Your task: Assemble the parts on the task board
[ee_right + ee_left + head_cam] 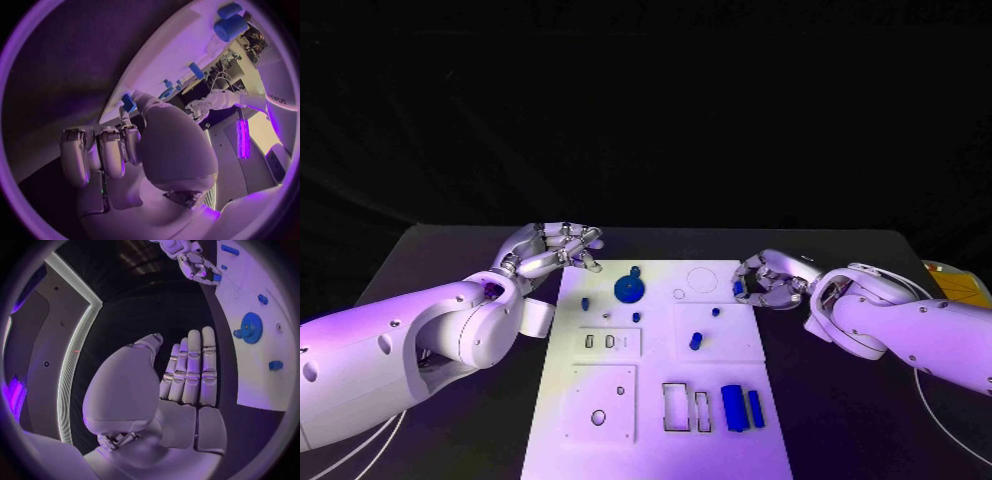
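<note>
The white task board (661, 460) lies in the middle of the black table. On it sit a blue gear (630, 289), a few small blue pegs (695, 341) and two long blue blocks (741, 407) near the front. My right hand (773, 278) is at the board's right edge and pinches a small blue part (129, 102) between thumb and finger, just over the edge (738, 287). My left hand (560, 248) hovers by the board's far left corner with its fingers (190, 370) straight and side by side, holding nothing. The gear (251, 327) lies just beyond them.
A yellow object (956, 283) lies at the table's right edge. White sub-plates with slots and holes (609, 342) and open rectangular frames (678, 406) cover the board's near half. Dark table surface runs along both sides of the board.
</note>
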